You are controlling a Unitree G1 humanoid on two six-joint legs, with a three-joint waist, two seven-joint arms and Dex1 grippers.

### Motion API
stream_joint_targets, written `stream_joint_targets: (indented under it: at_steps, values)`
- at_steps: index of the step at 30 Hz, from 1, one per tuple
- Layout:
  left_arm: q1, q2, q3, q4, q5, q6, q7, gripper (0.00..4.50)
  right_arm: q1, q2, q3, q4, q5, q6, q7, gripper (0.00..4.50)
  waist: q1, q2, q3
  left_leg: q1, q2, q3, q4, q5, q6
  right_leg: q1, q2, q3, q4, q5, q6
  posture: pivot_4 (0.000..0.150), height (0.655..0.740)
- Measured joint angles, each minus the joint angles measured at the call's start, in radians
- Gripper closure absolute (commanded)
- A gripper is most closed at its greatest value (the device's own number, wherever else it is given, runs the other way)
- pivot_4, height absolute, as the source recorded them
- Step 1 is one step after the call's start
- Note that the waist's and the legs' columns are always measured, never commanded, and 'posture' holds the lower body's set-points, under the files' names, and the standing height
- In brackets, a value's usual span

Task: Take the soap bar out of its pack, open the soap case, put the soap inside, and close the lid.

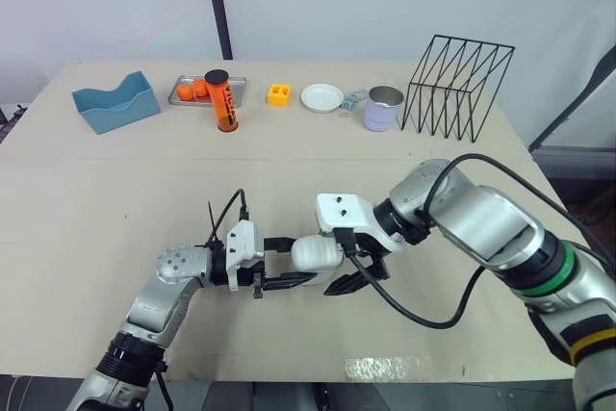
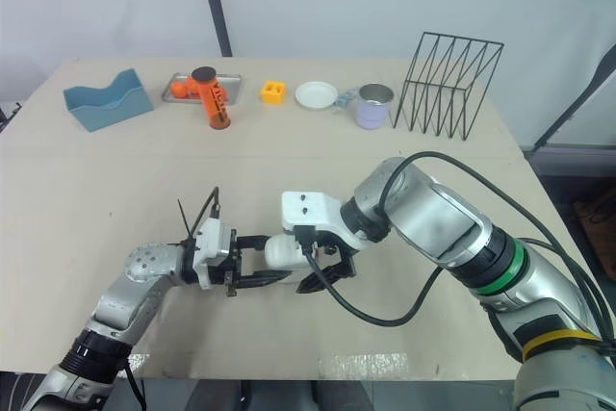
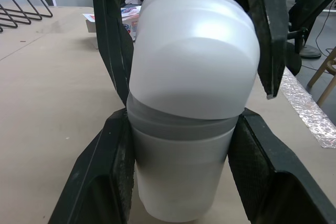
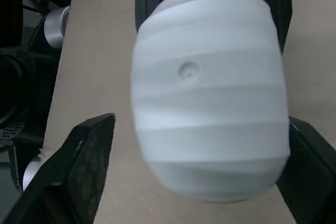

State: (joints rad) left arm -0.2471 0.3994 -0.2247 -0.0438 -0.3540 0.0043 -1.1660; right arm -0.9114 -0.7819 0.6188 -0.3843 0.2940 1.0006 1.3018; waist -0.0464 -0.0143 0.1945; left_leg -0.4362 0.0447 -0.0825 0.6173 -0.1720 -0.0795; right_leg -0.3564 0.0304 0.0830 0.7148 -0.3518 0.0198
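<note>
The case [image 1: 316, 252] sat low over the table [image 1: 115, 199] near its front edge, lying between the two grippers. The left gripper [image 1: 300, 261] was clamped on the base [image 3: 181, 182], one finger pad pressed to each side. The lid [image 3: 194, 56] sat over the base with a grey band exposed below its rim, so it appeared not fully seated. Whether soap was inside could not be told through the cloudy wall.

The right gripper [image 1: 352, 276] straddled the lid with its fingers spread. Bare table showed between one finger [image 4: 86, 161] and the lid, so it gripped nothing yet.

Whether the lid was to be lifted or pressed home, the same rules were judged to apply:

- Keep the left clamp firm on the base only, clear of the lid rim.
- Close the right fingers squarely on the lid's flanks; its ridged, rounded shell would likely slip under an off-centre pinch.
- Move the lid straight along the case axis and avoid twisting it against the base.

A small printed box [image 3: 123, 18], possibly the pack, lay on the table beyond the right gripper.
</note>
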Motion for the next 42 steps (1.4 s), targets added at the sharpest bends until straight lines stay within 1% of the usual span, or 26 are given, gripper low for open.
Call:
stream_joint_targets:
  at_steps: [5, 9, 14, 20, 22, 24, 26, 27, 28, 29, 30, 31, 32, 33, 35, 36, 37, 38, 39, 42]
  values:
    - [0.0, 0.0, 0.0, 0.0, 0.0, 0.0, 0.0, 2.53, 0.004, -0.022, -0.04, 0.001, 0.008, -0.014, -0.001, 0.03, 0.0, 0.0, 0.0, 0.0, 0.0, 0.0, 0.0, 0.0, 0.0, 0.0, 0.0, 0.0, 0.0, 0.0, 0.0, 0.15, 0.74]
    - [0.001, 0.0, -0.001, -0.001, 0.0, 0.0, 0.001, 2.53, 0.036, -0.046, -0.097, 0.023, 0.018, -0.034, -0.003, 0.03, 0.0, 0.0, 0.0, 0.0, 0.0, 0.0, 0.0, 0.0, 0.0, 0.0, 0.0, 0.0, 0.0, 0.0, 0.0, 0.15, 0.74]
    - [0.002, 0.002, -0.002, -0.003, 0.0, 0.0, 0.0, 2.53, 0.097, -0.086, -0.204, 0.046, 0.046, -0.095, -0.007, 0.03, 0.001, 0.0, 0.0, -0.001, 0.0, 0.0, 0.0, 0.0, 0.0, 0.0, 0.0, 0.0, -0.001, 0.0, 0.0, 0.15, 0.74]
    - [0.002, 0.008, -0.002, -0.005, -0.002, 0.0, -0.001, 2.53, 0.2, -0.162, -0.319, 0.044, 0.113, -0.177, 0.052, 0.03, 0.001, 0.0, 0.0, 0.0, 0.0, 0.0, 0.0, 0.0, 0.0, 0.0, 0.0, 0.0, -0.001, 0.0, 0.0, 0.15, 0.74]
    - [0.002, 0.011, -0.002, -0.005, -0.003, 0.0, -0.002, 2.53, 0.218, -0.181, -0.335, 0.044, 0.125, -0.19, 0.07, 0.03, 0.001, 0.0, 0.0, 0.0, 0.0, 0.0, 0.0, 0.0, 0.0, 0.0, 0.0, 0.0, -0.001, 0.0, 0.0, 0.15, 0.74]
    - [0.001, 0.013, -0.001, -0.005, -0.004, 0.0, -0.004, 2.53, 0.258, -0.21, -0.393, 0.05, 0.168, -0.223, 0.115, 0.03, 0.0, 0.0, 0.0, 0.0, 0.0, 0.0, 0.0, 0.0, 0.0, 0.0, 0.0, 0.0, -0.001, 0.0, 0.0, 0.15, 0.74]
    - [0.0, 0.014, -0.002, -0.005, -0.004, 0.0, -0.005, 2.53, 0.262, -0.211, -0.414, 0.063, 0.187, -0.233, 0.127, 0.03, 0.0, 0.0, 0.0, 0.0, 0.0, 0.001, 0.0, 0.0, 0.0, 0.0, 0.0, 0.001, -0.001, 0.0, 0.0, 0.15, 0.74]
    - [0.0, 0.014, -0.002, -0.005, -0.004, 0.001, -0.007, 2.53, 0.27, -0.205, -0.453, 0.095, 0.221, -0.248, 0.148, 0.4, 0.001, 0.0, 0.0, 0.0, 0.0, 0.001, 0.0, 0.0, 0.0, 0.001, 0.0, 0.0, -0.001, 0.0, 0.0, 0.15, 0.74]
    - [0.0, 0.015, -0.001, -0.005, -0.004, 0.001, -0.008, 2.53, 0.271, -0.199, -0.471, 0.111, 0.234, -0.254, 0.155, 0.5, 0.001, 0.0, 0.0, 0.0, 0.0, 0.001, 0.0, 0.0, 0.0, 0.001, 0.0, 0.0, -0.001, 0.0, 0.0, 0.15, 0.74]
    - [-0.001, 0.016, -0.001, -0.005, -0.004, 0.001, -0.011, 2.53, 0.271, -0.185, -0.498, 0.133, 0.252, -0.266, 0.157, 0.78, 0.0, 0.0, 0.0, 0.0, 0.0, 0.001, 0.0, 0.0, 0.0, 0.001, 0.0, 0.001, -0.001, 0.0, 0.0, 0.15, 0.74]
    - [-0.001, 0.017, 0.0, -0.005, -0.004, 0.001, -0.013, 2.53, 0.271, -0.145, -0.538, 0.156, 0.275, -0.289, 0.151, 1.28, -0.001, 0.0, 0.0, 0.0, 0.0, 0.001, 0.0, 0.0, 0.0, 0.001, 0.0, 0.001, -0.001, 0.0, 0.0, 0.15, 0.74]
    - [-0.001, 0.017, 0.0, -0.005, -0.004, 0.001, -0.015, 2.53, 0.271, -0.122, -0.55, 0.161, 0.288, -0.302, 0.143, 1.63, -0.001, 0.0, 0.0, 0.0, 0.0, 0.001, 0.0, 0.0, 0.0, 0.001, 0.001, 0.001, -0.001, 0.0, 0.0, 0.15, 0.74]
    - [-0.001, 0.017, 0.0, -0.005, -0.004, 0.001, -0.017, 2.53, 0.271, -0.103, -0.552, 0.162, 0.295, -0.313, 0.132, 2.13, -0.001, 0.0, 0.0, 0.0, 0.0, 0.001, 0.0, 0.0, 0.0, 0.001, 0.001, 0.0, 0.0, 0.0, 0.0, 0.15, 0.74]
    - [-0.002, 0.017, 0.0, -0.005, -0.004, 0.001, -0.017, 2.53, 0.271, -0.093, -0.555, 0.162, 0.297, -0.317, 0.128, 2.42, -0.001, 0.0, 0.0, 0.0, 0.0, 0.0, 0.0, 0.0, 0.0, 0.001, 0.001, 0.0, -0.001, 0.0, 0.0, 0.15, 0.74]
    - [-0.004, 0.016, -0.001, -0.005, -0.004, 0.001, -0.019, 2.53, 0.285, -0.039, -0.564, 0.143, 0.311, -0.349, 0.095, 3.3, 0.0, 0.0, 0.0, 0.0, 0.0, 0.0, 0.0, 0.0, 0.0, 0.001, 0.0, 0.0, -0.001, 0.0, 0.0, 0.15, 0.74]
    - [-0.004, 0.017, 0.0, -0.004, -0.004, 0.001, -0.019, 2.53, 0.295, -0.025, -0.565, 0.131, 0.312, -0.36, 0.081, 3.55, 0.0, 0.0, 0.0, 0.0, 0.0, 0.0, 0.0, 0.0, 0.0, 0.001, 0.0, 0.0, -0.001, 0.0, 0.0, 0.15, 0.74]
    - [-0.004, 0.017, 0.0, -0.004, -0.004, 0.001, -0.019, 2.53, 0.31, -0.004, -0.565, 0.111, 0.311, -0.376, 0.062, 4.08, 0.001, 0.0, 0.0, 0.0, 0.0, 0.0, 0.0, 0.0, 0.0, 0.001, 0.0, 0.0, -0.001, 0.0, 0.0, 0.15, 0.74]
    - [-0.004, 0.017, 0.0, -0.004, -0.003, 0.0, -0.019, 2.53, 0.321, 0.009, -0.564, 0.093, 0.311, -0.385, 0.05, 4.35, 0.001, 0.0, 0.0, 0.0, 0.0, 0.0, 0.0, 0.0, 0.0, 0.001, 0.0, 0.0, -0.001, 0.0, 0.0, 0.15, 0.74]
    - [-0.004, 0.017, 0.0, -0.003, -0.002, -0.004, -0.019, 2.53, 0.337, 0.026, -0.556, 0.064, 0.31, -0.397, 0.033, 4.44, 0.001, 0.0, 0.0, 0.0, 0.0, 0.0, 0.0, 0.0, 0.0, 0.001, 0.0, 0.0, 0.0, 0.0, 0.0, 0.15, 0.74]
    - [-0.004, 0.018, 0.003, -0.002, 0.0, -0.008, -0.018, 2.53, 0.357, 0.031, -0.536, 0.035, 0.301, -0.416, 0.014, 4.44, 0.001, 0.0, 0.0, 0.0, 0.0, 0.0, 0.0, 0.0, 0.0, 0.001, 0.0, 0.0, 0.0, 0.0, 0.0, 0.15, 0.74]
